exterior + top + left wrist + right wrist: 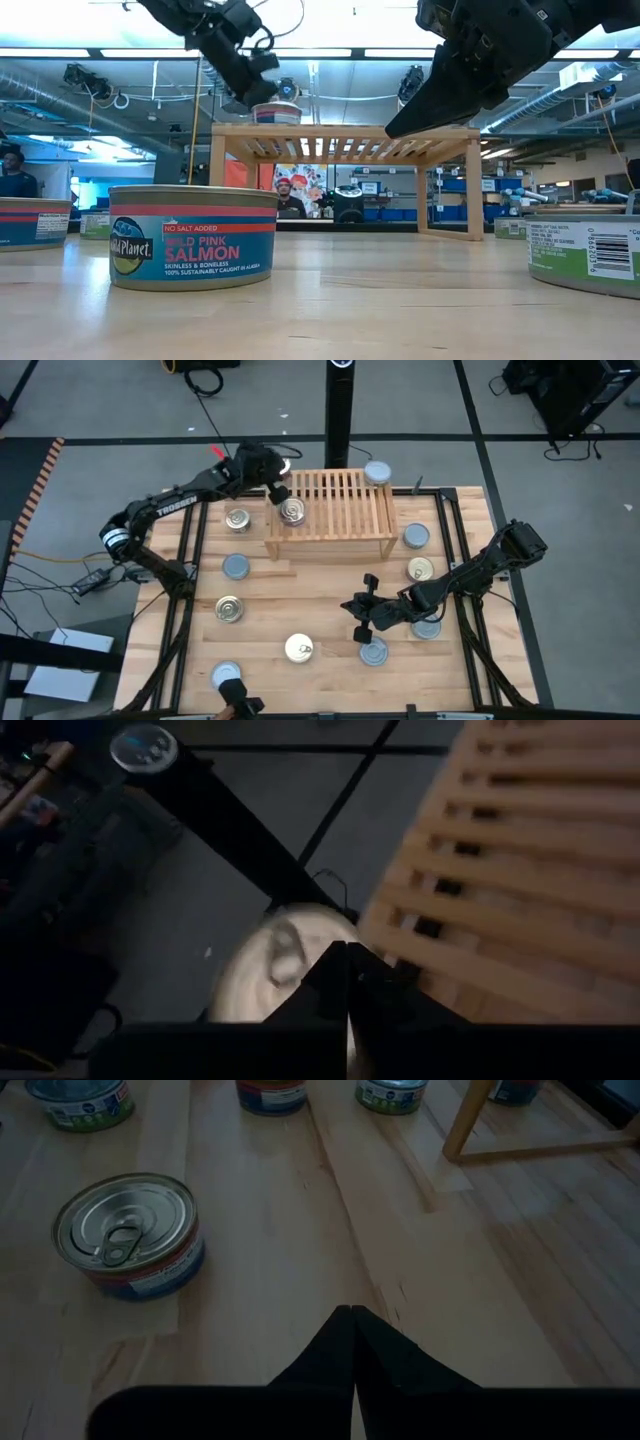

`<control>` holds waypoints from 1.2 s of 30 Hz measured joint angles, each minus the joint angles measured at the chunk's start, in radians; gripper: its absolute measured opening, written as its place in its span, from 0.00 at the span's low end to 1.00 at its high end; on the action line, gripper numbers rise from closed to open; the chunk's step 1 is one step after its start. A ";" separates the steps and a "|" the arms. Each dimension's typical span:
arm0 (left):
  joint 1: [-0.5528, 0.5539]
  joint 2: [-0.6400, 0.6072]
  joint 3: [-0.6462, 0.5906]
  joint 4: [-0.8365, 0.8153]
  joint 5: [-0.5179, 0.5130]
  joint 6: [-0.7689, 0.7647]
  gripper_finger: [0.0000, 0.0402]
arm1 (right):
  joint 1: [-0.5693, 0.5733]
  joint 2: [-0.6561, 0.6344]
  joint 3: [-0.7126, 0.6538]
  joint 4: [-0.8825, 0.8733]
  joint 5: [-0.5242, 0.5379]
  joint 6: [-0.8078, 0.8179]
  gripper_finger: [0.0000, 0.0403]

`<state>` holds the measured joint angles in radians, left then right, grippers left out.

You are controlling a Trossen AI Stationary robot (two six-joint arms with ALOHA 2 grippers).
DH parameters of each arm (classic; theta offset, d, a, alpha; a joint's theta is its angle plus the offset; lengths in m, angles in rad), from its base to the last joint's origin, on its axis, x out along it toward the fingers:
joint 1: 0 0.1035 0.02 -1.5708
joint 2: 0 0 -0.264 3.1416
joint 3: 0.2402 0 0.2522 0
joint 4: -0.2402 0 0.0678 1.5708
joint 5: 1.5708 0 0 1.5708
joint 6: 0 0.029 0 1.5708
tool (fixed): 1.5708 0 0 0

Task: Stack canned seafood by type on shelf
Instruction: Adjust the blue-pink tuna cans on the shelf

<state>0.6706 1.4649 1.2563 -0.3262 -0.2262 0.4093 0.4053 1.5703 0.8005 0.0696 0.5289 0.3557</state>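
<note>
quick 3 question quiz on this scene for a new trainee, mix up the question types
1. True or false: both arms' fingers are shut.
2. How many tins are on the shelf? A) none B) three C) five
3. Fill in: the left gripper is beside the gold-lidded tin at the shelf's ____ end.

Key:
1. True; the right gripper holds nothing, above the table.
2. B; the others are a silver-lidded and a blue-lidded tin.
3. Left.
</note>
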 joint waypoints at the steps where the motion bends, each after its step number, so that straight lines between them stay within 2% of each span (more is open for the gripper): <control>1: 0.000 -0.001 0.024 -0.013 -0.001 -0.007 0.01 | 0.000 0.000 0.000 0.000 0.000 0.000 0.03; 5: 0.015 0.013 0.138 -0.148 0.009 -0.033 0.01 | 0.000 0.000 0.000 0.000 0.000 0.000 0.03; 7: 0.034 0.031 0.210 -0.245 0.046 -0.044 0.01 | 0.000 0.000 0.000 0.001 0.000 0.000 0.03; 12: 0.073 0.120 0.373 -0.480 0.092 -0.048 0.01 | 0.000 0.000 0.000 0.004 0.000 0.000 0.03; 15: 0.082 0.174 0.431 -0.543 0.094 -0.045 0.01 | 0.000 0.000 0.000 0.005 0.000 0.000 0.03; 26: 0.082 0.273 0.451 -0.591 0.091 -0.022 0.01 | 0.000 0.000 0.000 0.003 0.000 0.000 0.03; 36: 0.050 0.275 0.453 -0.608 0.102 0.006 0.01 | 0.000 0.000 0.000 0.003 0.000 0.000 0.03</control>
<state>0.7203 1.7397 1.7088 -0.9341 -0.1237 0.4154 0.4053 1.5703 0.8005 0.0727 0.5285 0.3557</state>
